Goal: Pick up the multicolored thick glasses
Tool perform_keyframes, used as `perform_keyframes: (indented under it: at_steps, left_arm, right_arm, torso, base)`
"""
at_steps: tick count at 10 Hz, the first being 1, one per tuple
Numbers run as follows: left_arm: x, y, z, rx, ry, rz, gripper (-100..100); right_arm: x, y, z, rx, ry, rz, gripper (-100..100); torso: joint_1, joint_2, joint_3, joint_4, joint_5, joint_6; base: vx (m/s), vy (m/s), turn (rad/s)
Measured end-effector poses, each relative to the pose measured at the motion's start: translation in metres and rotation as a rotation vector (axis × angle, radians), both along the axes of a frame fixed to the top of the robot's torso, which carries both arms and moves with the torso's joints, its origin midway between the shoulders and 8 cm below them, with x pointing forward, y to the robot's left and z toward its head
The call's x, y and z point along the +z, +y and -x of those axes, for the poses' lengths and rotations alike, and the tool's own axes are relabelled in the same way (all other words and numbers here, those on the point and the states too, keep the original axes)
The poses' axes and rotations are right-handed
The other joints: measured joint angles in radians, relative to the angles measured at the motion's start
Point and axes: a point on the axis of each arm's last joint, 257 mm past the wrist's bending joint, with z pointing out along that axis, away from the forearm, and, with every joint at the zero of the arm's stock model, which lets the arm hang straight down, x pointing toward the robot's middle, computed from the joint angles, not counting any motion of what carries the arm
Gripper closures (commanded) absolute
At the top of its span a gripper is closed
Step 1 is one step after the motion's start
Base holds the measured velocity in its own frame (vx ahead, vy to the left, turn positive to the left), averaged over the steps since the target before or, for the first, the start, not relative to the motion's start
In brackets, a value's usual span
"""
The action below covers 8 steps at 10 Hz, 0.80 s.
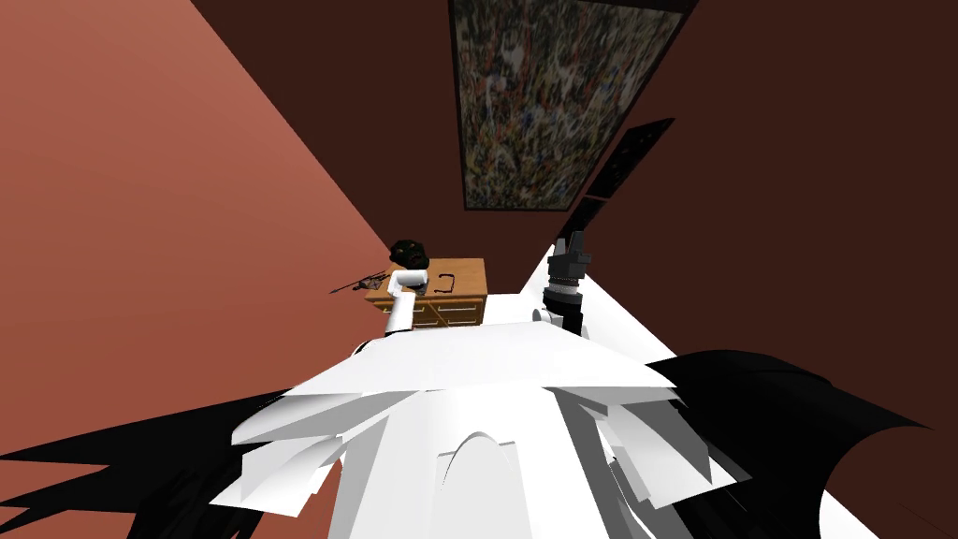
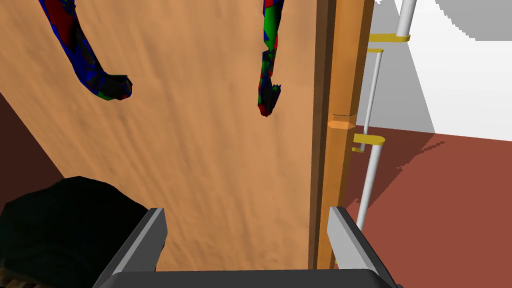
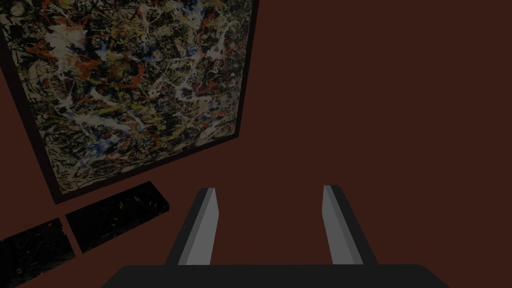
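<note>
Wood-grain counter (image 2: 200,150) lay under my left claw (image 2: 245,211), spread wide and empty, aimed so the glasses (image 2: 267,75) at its twelve o'clock could fit between; right claw (image 3: 267,190) hung open, empty.

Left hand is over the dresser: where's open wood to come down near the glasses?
Bare wood lies ahead of the left gripper as far as the two temple tips of the glasses, and on between them, bordered by the front edge of the dresser top. Crowded on the other side: a black object sits by one finger.
</note>
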Motion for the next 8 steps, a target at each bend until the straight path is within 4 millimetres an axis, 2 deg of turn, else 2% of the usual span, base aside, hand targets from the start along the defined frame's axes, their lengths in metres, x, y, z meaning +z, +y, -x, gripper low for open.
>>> perform_keyframes:
  at_steps: [5, 6, 7, 8]
  left_arm:
    - [-0.028, -0.056, 0.021, -0.035, 0.144, 0.098, -100]
    - [-0.029, -0.057, 0.021, -0.037, 0.147, 0.100, 0]
    - [-0.029, -0.057, 0.021, -0.037, 0.147, 0.100, -100]
    - [-0.035, -0.058, 0.022, -0.037, 0.150, 0.101, -100]
  right_arm:
    - [0.000, 0.000, 0.000, 0.000, 0.000, 0.000, 0]
    - [0.000, 0.000, 0.000, 0.000, 0.000, 0.000, 0]
    - [0.000, 0.000, 0.000, 0.000, 0.000, 0.000, 0]
    - [0.000, 0.000, 0.000, 0.000, 0.000, 0.000, 0]
  torso:
    - [-0.001, 0.000, 0.000, 0.000, 0.000, 0.000]
    - [-0.001, 0.001, 0.000, 0.000, 0.000, -0.001]
    - [-0.001, 0.001, 0.000, 0.000, 0.000, -0.001]
    - [0.000, 0.000, 0.000, 0.000, 0.000, -0.001]
  base:
    - [0.007, 0.015, -0.066]
    - [0.000, 0.000, 0.000]
    - [0.015, 0.008, 0.000]
    - [0.025, 0.012, -0.001]
